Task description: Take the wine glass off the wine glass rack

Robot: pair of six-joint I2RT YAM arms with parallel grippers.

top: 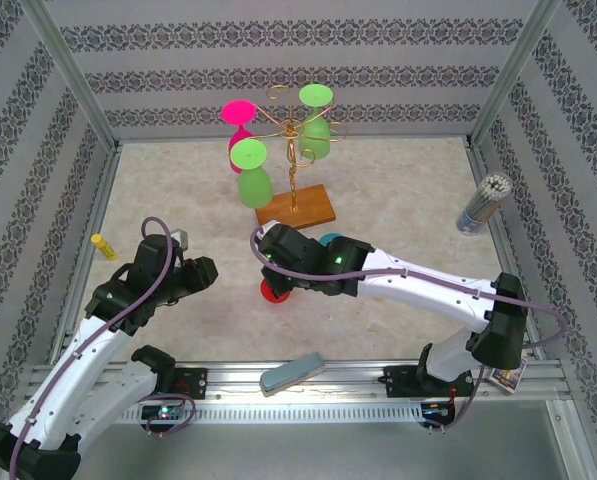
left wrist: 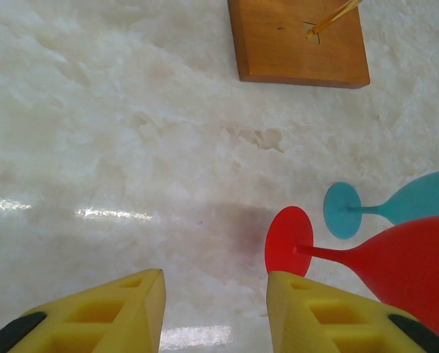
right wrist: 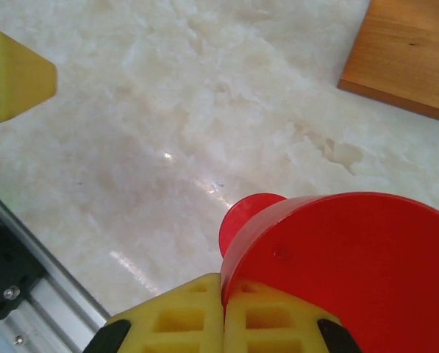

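Three glasses (top: pixel 253 175) hang on wine glass rack (top: pixel 296 150), far middle of table; red wine glass (right wrist: pixel 337 250) off it, rim pinched in closed right gripper (right wrist: pixel 223 312), low beside teal glass (left wrist: pixel 403 206). Step, likely: setting down. Next: release, back away. Left gripper (left wrist: pixel 215 290) part-open, empty

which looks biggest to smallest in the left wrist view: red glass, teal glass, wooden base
1. red plastic wine glass and brown wooden rack base: about alike, both cropped
2. teal plastic wine glass
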